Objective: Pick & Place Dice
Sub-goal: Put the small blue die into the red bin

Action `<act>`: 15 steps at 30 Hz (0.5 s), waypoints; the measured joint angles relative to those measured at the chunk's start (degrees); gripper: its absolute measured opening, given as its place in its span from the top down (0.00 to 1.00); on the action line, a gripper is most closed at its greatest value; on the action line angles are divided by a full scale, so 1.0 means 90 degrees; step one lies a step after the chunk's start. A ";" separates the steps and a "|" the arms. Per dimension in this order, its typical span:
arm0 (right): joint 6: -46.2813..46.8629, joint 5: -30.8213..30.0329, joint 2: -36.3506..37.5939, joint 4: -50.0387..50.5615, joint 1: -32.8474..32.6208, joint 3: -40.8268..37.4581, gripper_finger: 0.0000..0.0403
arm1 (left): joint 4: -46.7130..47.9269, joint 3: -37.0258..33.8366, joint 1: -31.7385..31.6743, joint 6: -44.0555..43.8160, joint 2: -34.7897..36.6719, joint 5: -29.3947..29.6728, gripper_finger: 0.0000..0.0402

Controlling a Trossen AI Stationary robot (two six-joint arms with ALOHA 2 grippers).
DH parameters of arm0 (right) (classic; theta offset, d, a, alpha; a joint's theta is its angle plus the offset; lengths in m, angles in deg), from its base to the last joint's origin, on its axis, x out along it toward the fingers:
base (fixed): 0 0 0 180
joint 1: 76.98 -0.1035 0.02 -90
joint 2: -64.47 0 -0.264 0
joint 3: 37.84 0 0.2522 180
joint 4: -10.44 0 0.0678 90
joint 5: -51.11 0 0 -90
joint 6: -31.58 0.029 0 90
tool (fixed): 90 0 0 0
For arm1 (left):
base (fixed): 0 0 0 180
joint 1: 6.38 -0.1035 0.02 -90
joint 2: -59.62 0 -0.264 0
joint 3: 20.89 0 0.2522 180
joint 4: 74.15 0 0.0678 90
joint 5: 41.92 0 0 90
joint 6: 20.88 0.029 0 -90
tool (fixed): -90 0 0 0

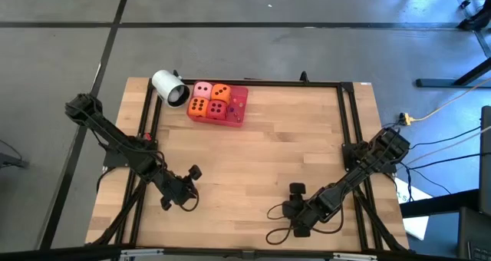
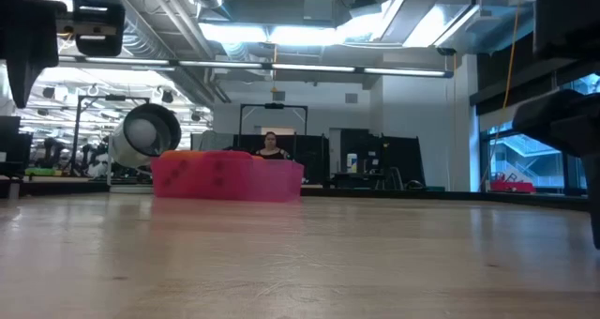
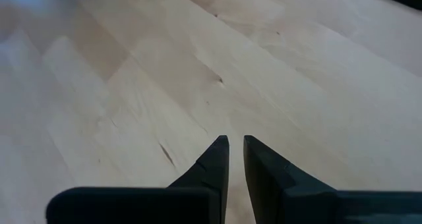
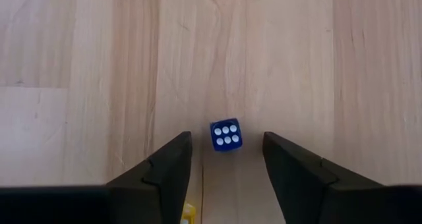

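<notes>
1. The right gripper (image 4: 226,165) is low over the near right part of the worktop (image 1: 291,138). Its fingers (image 4: 168,168) stand wide apart and hold nothing.
2. A small blue die (image 4: 226,134) with white pips, six showing on top, lies flat on the wood just ahead of the gap between those fingers, touching neither. A small yellow object (image 4: 188,214) shows at the edge of the right wrist view, too cropped to identify.
3. The left gripper (image 3: 236,148) is raised over the near left part of the worktop. Its fingers are drawn narrow, with only a thin slit between the tips, and nothing is held.
4. The four large dice sit together in the red tray (image 1: 239,107) at the far edge of the worktop, well apart from both grippers: the pale pink die (image 1: 203,90) and one orange die (image 1: 221,93) behind, the second orange die (image 1: 198,107) and the red die (image 1: 217,110) in front.
5. A white cup (image 1: 169,87) lies on its side just left of the tray.
</notes>
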 joint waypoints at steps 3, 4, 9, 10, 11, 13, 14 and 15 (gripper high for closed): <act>-0.0117 -0.0004 -0.0007 -0.0073 0.0002 0.0000 0.58 | -0.0094 0.0000 0.0000 -0.0187 0.0000 0.0000 0.90; -0.0114 -0.0009 -0.0009 -0.0085 0.0002 0.0000 0.60 | -0.0105 0.0000 0.0000 -0.0198 0.0000 0.0002 0.90; -0.0052 -0.0027 -0.0015 -0.0111 0.0005 0.0000 0.69 | -0.0114 0.0000 -0.0010 -0.0345 0.0000 0.0015 0.89; -0.0013 -0.0037 -0.0016 -0.0116 0.0006 0.0000 0.71 | -0.0117 0.0000 -0.0010 -0.0381 0.0000 0.0012 0.89; 0.0026 -0.0046 -0.0016 -0.0117 0.0007 0.0000 0.72 | -0.0115 0.0000 -0.0010 -0.0392 0.0000 0.0012 0.89; 0.0068 -0.0047 -0.0016 -0.0126 0.0018 -0.0002 0.75 | -0.0114 0.0000 -0.0010 -0.0490 0.0000 0.0012 0.90; 0.0085 -0.0048 -0.0016 -0.0130 0.0019 -0.0002 0.76 | -0.0114 0.0000 -0.0010 -0.0642 0.0000 0.0012 0.90; 0.0102 -0.0051 -0.0016 -0.0135 0.0019 -0.0002 0.77 | -0.0109 0.0000 -0.0010 -0.0836 0.0000 0.0010 0.90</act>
